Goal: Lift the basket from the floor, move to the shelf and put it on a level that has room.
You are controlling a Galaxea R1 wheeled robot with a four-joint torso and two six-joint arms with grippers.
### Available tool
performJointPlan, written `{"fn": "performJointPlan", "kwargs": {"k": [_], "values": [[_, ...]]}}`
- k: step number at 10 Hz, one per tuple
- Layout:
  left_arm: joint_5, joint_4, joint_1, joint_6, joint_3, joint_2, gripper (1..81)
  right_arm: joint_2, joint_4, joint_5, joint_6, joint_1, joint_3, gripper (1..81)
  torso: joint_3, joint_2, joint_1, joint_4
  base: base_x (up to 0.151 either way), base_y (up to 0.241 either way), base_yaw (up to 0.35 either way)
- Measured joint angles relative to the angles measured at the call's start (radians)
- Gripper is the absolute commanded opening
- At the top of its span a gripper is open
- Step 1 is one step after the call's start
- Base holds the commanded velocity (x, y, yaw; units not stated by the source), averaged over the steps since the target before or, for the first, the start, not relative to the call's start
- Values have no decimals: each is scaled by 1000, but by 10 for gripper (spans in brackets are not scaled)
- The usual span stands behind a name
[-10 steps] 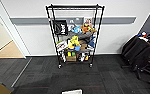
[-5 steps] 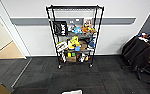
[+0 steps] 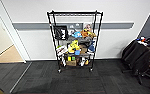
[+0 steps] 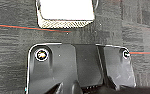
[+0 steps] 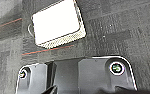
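Finger state of either gripper: cannot tell. Woven cream basket [image 4: 66, 12] [image 5: 57, 23], pale inside, rests on dark grey carpet floor [image 3: 73, 81] [image 4: 11, 50] [image 5: 111, 32]. Black wire shelf [image 3: 74, 40] stands against wall, top level [image 3: 74, 13] bare.

Cream woven basket [image 5: 57, 26] upright on grey carpet floor [image 5: 121, 30]; black wire shelf [image 3: 74, 40] against wall.

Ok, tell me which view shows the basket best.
The right wrist view: the basket sits whole on the floor, rim and pale inside clear. The left wrist view cuts off its far part. The head view looks at the shelf instead.
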Motion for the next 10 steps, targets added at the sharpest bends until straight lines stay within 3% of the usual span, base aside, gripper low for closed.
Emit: {"fn": "performJointPlan", "kwargs": {"k": [4,5,8,10], "values": [[-1,-15,1,0,-1,-6,811,0,-1,-29,0,34,0,811,0,-122,77,4,0,0,0],[-1,-16,0,0,-1,-2,811,-1,-2,-33,0,23,-8,811,0,-151,96,22,0,0,0],[1,-17,7,0,-1,-1,811,2,-4,-34,0,21,-11,811,0,-238,150,103,0,0,0],[6,-18,19,0,-1,0,811,5,-2,-34,0,32,-11,811,0,-292,185,117,0,0,0]]}}
